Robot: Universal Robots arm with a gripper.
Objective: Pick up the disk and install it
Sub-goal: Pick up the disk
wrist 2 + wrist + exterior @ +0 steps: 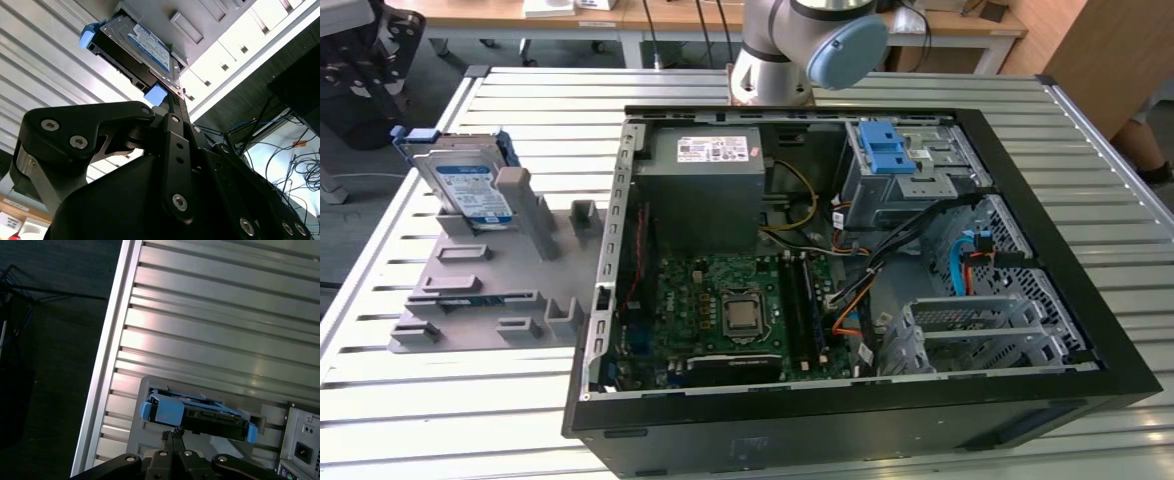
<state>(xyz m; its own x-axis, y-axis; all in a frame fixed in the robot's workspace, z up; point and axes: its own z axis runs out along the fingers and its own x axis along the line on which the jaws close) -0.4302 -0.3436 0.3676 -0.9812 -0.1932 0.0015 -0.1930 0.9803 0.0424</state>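
Slatted metal table (520, 420), wooden desks (494, 12) behind, dark floor (50, 365) with loose cables (30, 287)

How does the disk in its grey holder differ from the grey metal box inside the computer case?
The disk is much smaller than the grey box. The disk stands upright in a holder outside the case; the box sits inside it. The disk has a blue frame and a white-and-blue label; the box bears only a white sticker. Both are rectangular and metallic.
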